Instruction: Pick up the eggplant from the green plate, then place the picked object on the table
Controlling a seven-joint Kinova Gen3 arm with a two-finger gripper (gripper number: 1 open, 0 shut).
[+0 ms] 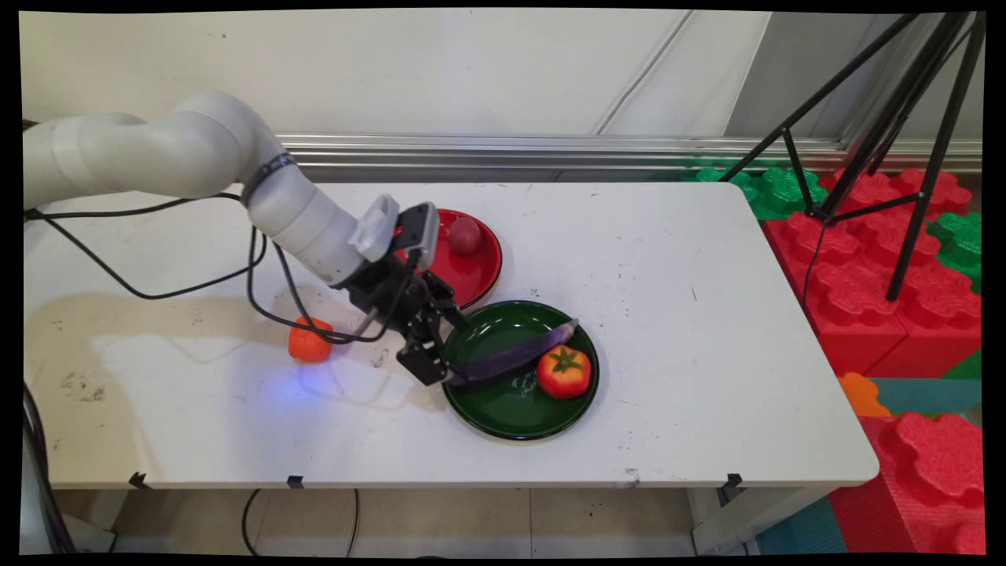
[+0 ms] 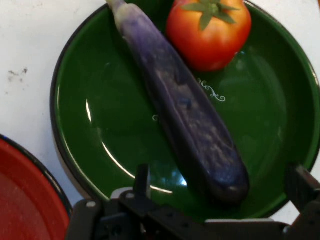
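Closest to your hand camera is the black two-finger gripper (image 2: 220,180), and you can see its jaws standing spread wide, with nothing clamped. The blunt end of the long purple toy eggplant (image 2: 190,115) lies between the two fingers (image 2: 142,176) with a gap on each side, so neither touches it.

In your main view the white table (image 1: 692,259) carries everything. On it, the round dark green plate (image 1: 503,417) sits towards the near edge, with the gripper (image 1: 448,346) low over its left rim. Just behind that, the round red plate (image 1: 479,275) nearly touches the green one, and the hand partly hides it.

The eggplant (image 1: 511,358) lies slantwise across the green plate, its thin stem end pointing away from the gripper. Beside it on that plate is the red toy tomato with a green leafy top (image 1: 563,372), close against the eggplant's side.

You will find a small orange lump (image 1: 310,339) on the bare table, left of the hand. A small dull-red ball (image 1: 464,234) rests on the red plate.
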